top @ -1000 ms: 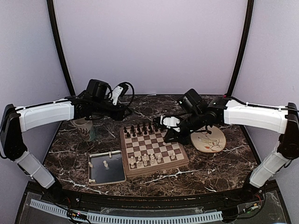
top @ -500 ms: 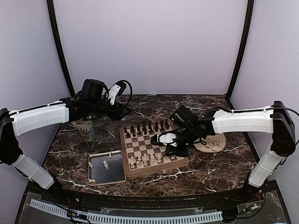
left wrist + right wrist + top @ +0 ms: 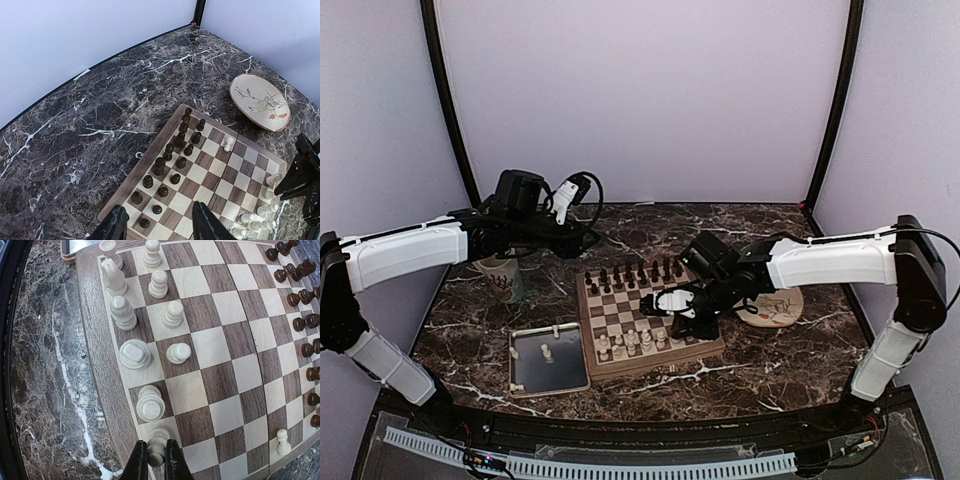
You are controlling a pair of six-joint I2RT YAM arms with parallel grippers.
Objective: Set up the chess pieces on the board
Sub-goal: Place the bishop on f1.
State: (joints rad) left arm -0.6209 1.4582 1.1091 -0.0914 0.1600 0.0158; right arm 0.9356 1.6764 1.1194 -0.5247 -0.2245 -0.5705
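The board (image 3: 655, 362) lies mid-table, with dark pieces (image 3: 630, 275) in its far two rows and white pieces (image 3: 635, 340) in its near rows. My right gripper (image 3: 156, 460) is shut on a white piece (image 3: 157, 452) and holds it upright over a square partway along the white back row, beside another white piece (image 3: 150, 404). In the top view it (image 3: 690, 322) is low over the board's right side. My left gripper (image 3: 159, 227) is open and empty, high above the dark pieces (image 3: 175, 160). A lone white pawn (image 3: 228, 144) stands mid-board.
A grey tray (image 3: 520, 378) left of the board holds four white pieces (image 3: 546, 352). A mug (image 3: 502, 277) stands behind the tray. A floral plate (image 3: 775, 305) lies right of the board, under my right arm. The board's border (image 3: 100, 365) meets dark marble.
My right gripper has moved from above the board's right half down and toward the near edge, over the near white rows, carrying the white piece. My left arm shifted slightly, then held still.
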